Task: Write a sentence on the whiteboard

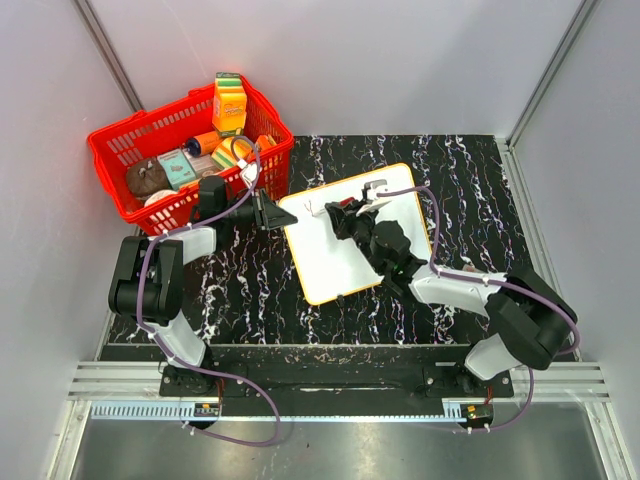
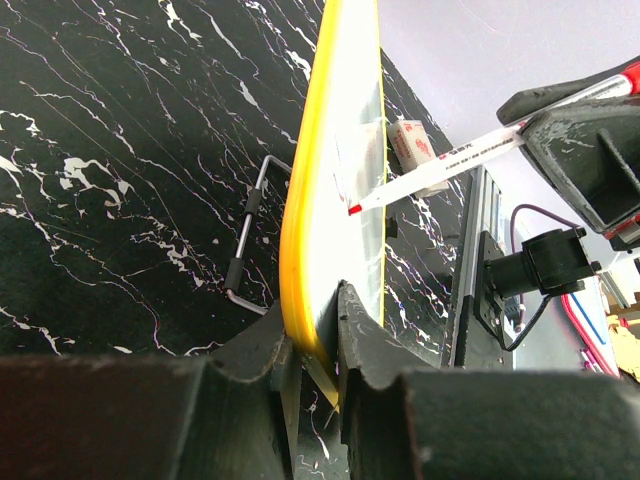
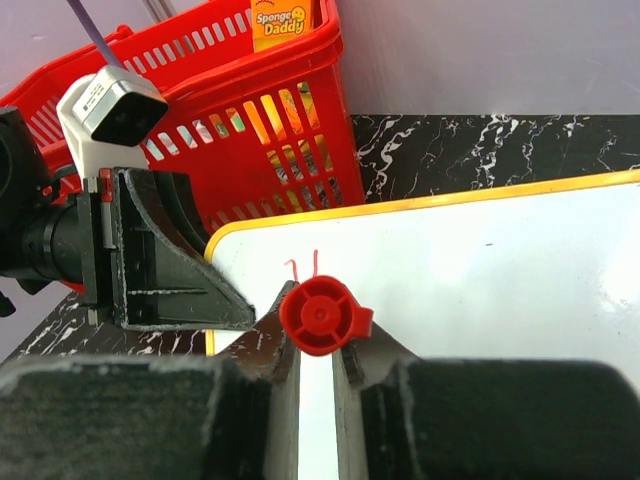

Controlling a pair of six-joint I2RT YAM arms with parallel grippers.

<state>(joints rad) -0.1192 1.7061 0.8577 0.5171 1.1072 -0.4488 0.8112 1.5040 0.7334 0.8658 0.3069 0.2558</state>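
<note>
In the top view I see the whiteboard (image 1: 335,270) lying tilted at the centre of the black marbled table (image 1: 480,180), below and right of the red basket (image 1: 190,150) that stands at upper left. The left gripper (image 1: 283,217) is clamped on the whiteboard's left edge. Its wrist view confirms this, with both fingers (image 2: 365,340) pinching the yellow rim at the bottom of the frame.

The right gripper (image 1: 345,213) sits over the upper-left part of the whiteboard, closed tight on a marker (image 3: 318,315). The marker's red end shows between the fingers at lower centre of the right wrist view. In the left wrist view the marker's tip meets the white surface.

Two short red strokes (image 3: 303,266) stand just above the marker, near the whiteboard's corner. I cannot read any word in them.
</note>
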